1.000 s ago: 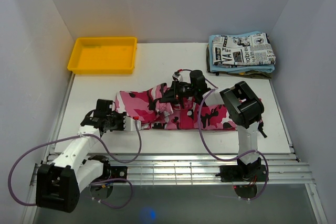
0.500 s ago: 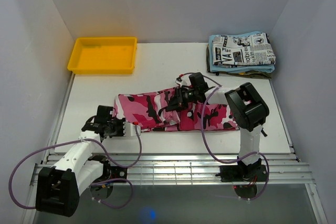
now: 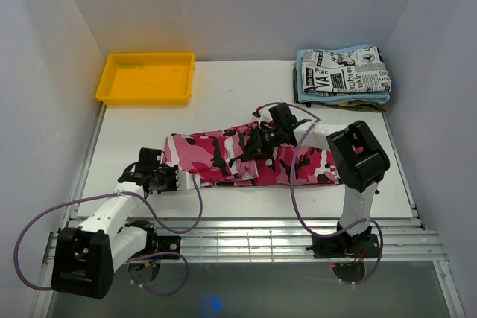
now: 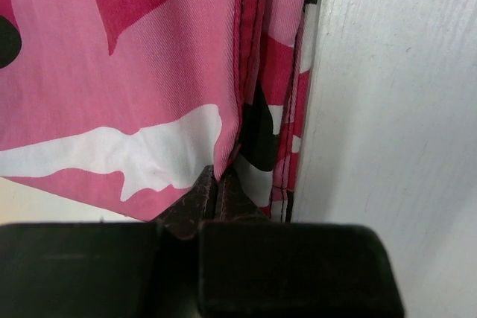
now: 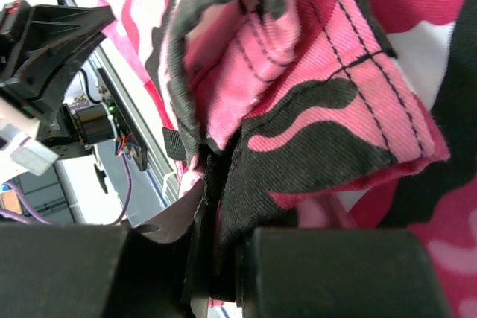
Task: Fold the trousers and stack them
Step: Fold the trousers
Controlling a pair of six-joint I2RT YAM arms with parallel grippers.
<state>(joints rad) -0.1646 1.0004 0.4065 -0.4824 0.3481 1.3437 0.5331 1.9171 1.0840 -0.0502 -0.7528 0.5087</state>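
— Overhead?
— The camouflage trousers (image 3: 223, 158) lie as a long band across the tabletop (image 3: 149, 126). The left tool (image 3: 192, 177) grips their end nearest it, the right tool (image 3: 246, 150) the middle.
— Left wrist?
— Jaws pinched tight on a stitched edge, cloth spreading ahead.
— Right wrist?
— Clamped on a bunched fold (seams doubled over). Fold laid down, I'd judge; next needs only the release of both grips.

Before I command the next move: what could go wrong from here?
The left gripper pinches only the hem edge of the trousers, so it may slip out. The right gripper clamps a bunched wad of layers; one could drop and skew the fold. Its cable crosses over the cloth and might drag it.
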